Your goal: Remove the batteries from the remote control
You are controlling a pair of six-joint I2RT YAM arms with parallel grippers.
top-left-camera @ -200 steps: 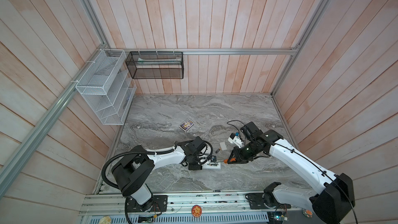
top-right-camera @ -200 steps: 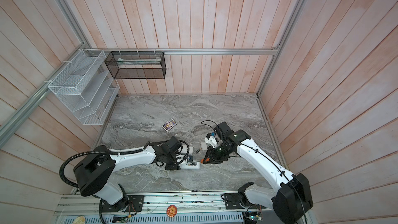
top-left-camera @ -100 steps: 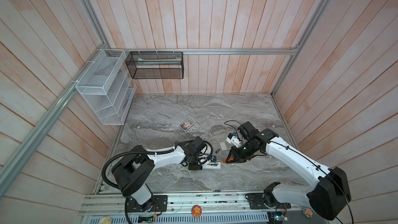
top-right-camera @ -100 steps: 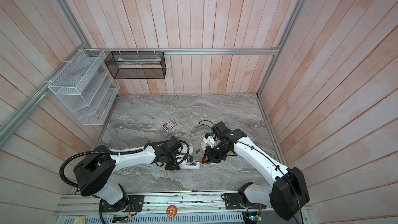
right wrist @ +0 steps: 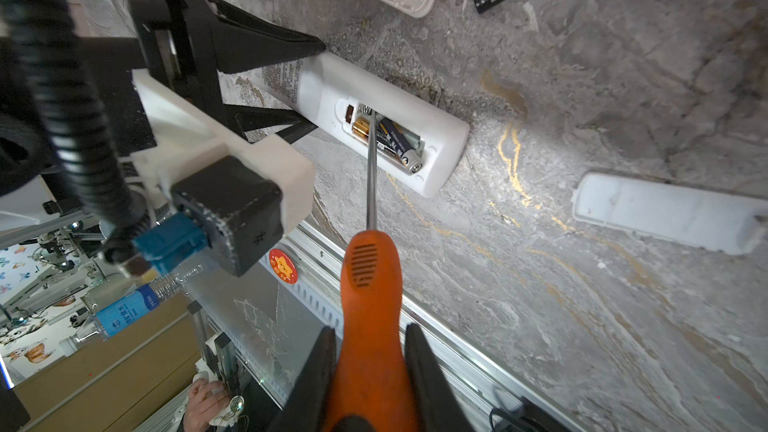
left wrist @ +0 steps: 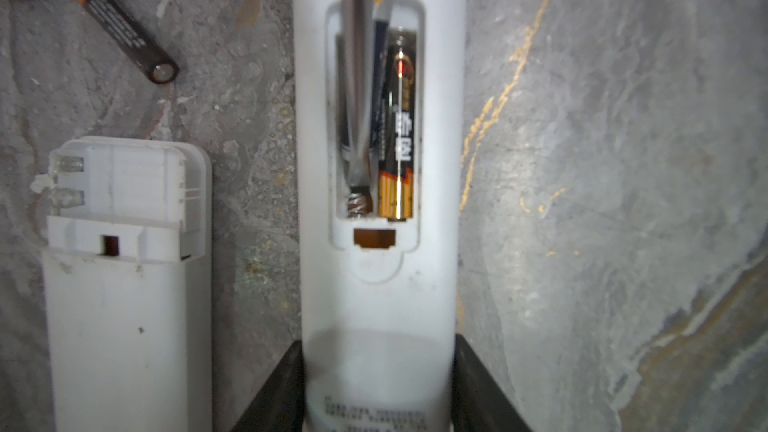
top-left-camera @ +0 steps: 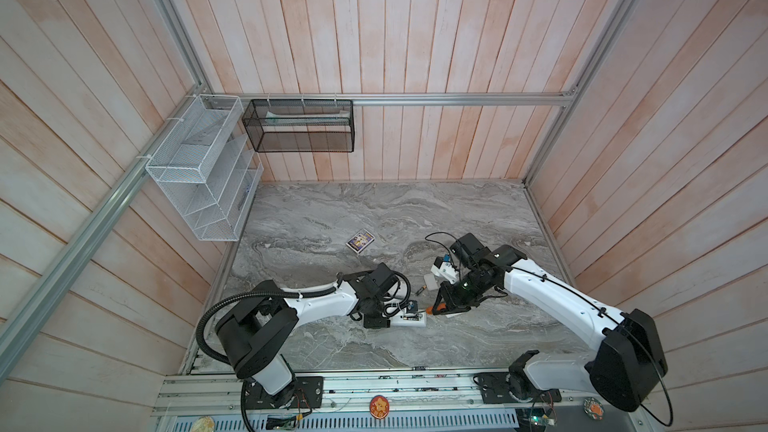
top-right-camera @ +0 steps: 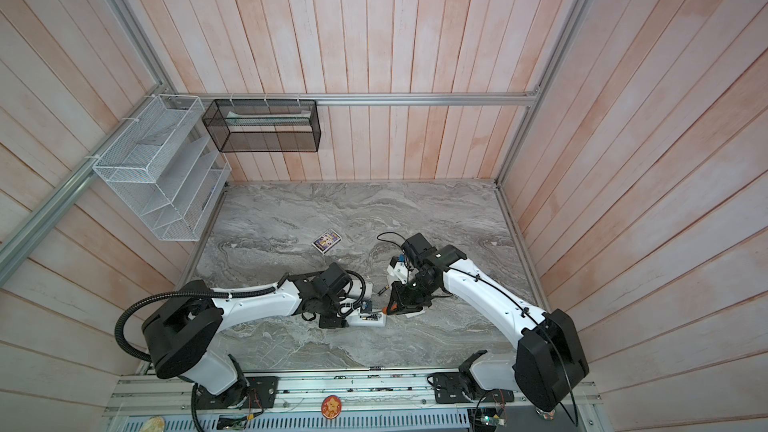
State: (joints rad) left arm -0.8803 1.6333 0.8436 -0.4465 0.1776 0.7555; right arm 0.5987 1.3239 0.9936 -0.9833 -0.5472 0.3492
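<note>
Orange screwdriver (right wrist: 370,284) handle clamped in right gripper (right wrist: 370,338), shaft tip down in the open bay, prying under tilted battery (right wrist: 395,141), right end raised. Left gripper (left wrist: 378,367) closed around remote (left wrist: 378,284), pinning it near-centre on marble table (top-left-camera: 457,222). Seated battery (left wrist: 399,135) flat alongside. Loose battery (left wrist: 120,22) out on the table, just beyond second remote (left wrist: 124,284) with bare bay. Roughly midway: two left to lift.

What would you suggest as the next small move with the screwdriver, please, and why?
Probably lever the screwdriver tip gently upward: it sits at the spring, by the tilted battery, whose other end rides above the remote that the left gripper clamps.
</note>
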